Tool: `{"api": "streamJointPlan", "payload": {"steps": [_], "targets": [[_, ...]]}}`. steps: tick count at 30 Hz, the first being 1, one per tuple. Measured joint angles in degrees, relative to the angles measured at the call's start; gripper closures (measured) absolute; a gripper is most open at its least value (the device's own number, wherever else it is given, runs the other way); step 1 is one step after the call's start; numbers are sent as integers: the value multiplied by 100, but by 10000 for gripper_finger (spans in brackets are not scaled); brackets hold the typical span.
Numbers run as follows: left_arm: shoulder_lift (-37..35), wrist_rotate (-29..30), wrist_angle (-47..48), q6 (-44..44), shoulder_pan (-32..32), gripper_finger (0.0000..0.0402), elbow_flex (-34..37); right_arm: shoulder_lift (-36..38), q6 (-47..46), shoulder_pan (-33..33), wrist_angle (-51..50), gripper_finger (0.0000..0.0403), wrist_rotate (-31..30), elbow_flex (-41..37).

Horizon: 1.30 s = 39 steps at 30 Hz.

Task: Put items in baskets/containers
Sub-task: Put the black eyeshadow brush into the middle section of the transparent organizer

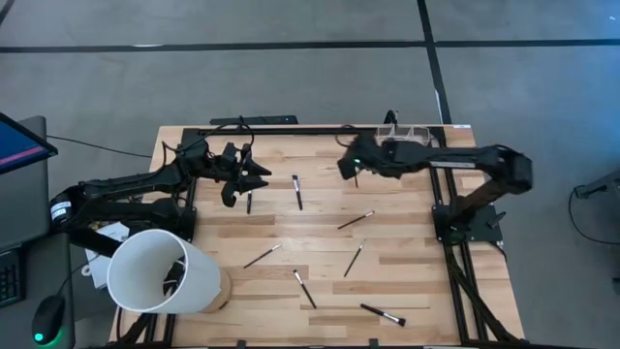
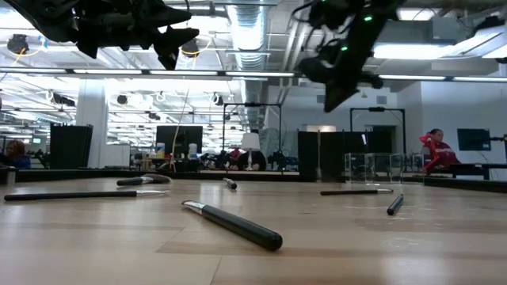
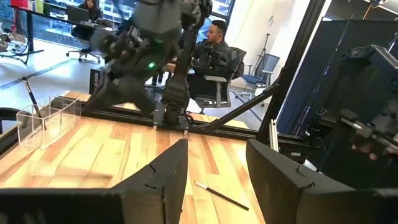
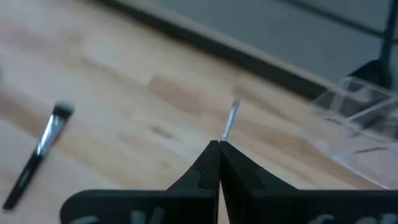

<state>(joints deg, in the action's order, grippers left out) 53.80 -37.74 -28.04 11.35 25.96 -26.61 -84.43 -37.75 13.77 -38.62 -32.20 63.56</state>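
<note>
My right gripper (image 1: 351, 167) hovers above the table near the far edge, left of the clear holder (image 1: 408, 131), and is shut on nothing. In the right wrist view the holder (image 4: 359, 118) lies off at the right edge. My left gripper (image 3: 216, 177) is open, held high over the table's far left (image 1: 244, 176), above one brush (image 1: 249, 202). The holder (image 3: 45, 118) has one brush (image 3: 31, 96) standing in it. Several more brushes lie flat on the wood (image 1: 297, 192) (image 1: 356, 220) (image 1: 304, 288) (image 1: 383, 314). My right gripper holds nothing between its two shut fingers. A slim silvery length (image 4: 231, 117) of a brush shows past the fingertips (image 4: 211, 154). The brush lies on the table. The fingers hide the rest of the brush.
A big white tub (image 1: 160, 271) stands upright at the near left corner. Black frame rails run along the table's far edge (image 1: 291, 129) and right side (image 1: 455, 252). People sit in the room beyond the table (image 3: 214, 46) (image 2: 436, 146).
</note>
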Motion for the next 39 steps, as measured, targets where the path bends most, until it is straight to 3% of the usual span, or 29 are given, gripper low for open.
{"api": "streamJointPlan", "payload": {"steps": [2, 7, 14, 21, 31, 39], "targets": [[0, 0, 0, 0, 0, 241, 0, 342, -84, 11, 331, 402, -54, -380], [0, 30, -23, -43, 2, 241, 0, 751, -320, 341, 1024, 402, 635, -935], [0, 116, -132, -48, 2, 241, 0, -210, 120, 963, 1465, 394, 1700, -918], [1, 114, -137, -60, 2, 241, 0, -1529, 720, 1344, 543, 343, 1724, 158], [2, 108, -163, -103, 99, 241, -76, -3278, 1240, 1677, -1950, 321, 2174, 2780], [2, -35, -131, -105, 327, 241, -76, -3936, 1318, 1877, -2357, 327, 2482, 3250]]}}
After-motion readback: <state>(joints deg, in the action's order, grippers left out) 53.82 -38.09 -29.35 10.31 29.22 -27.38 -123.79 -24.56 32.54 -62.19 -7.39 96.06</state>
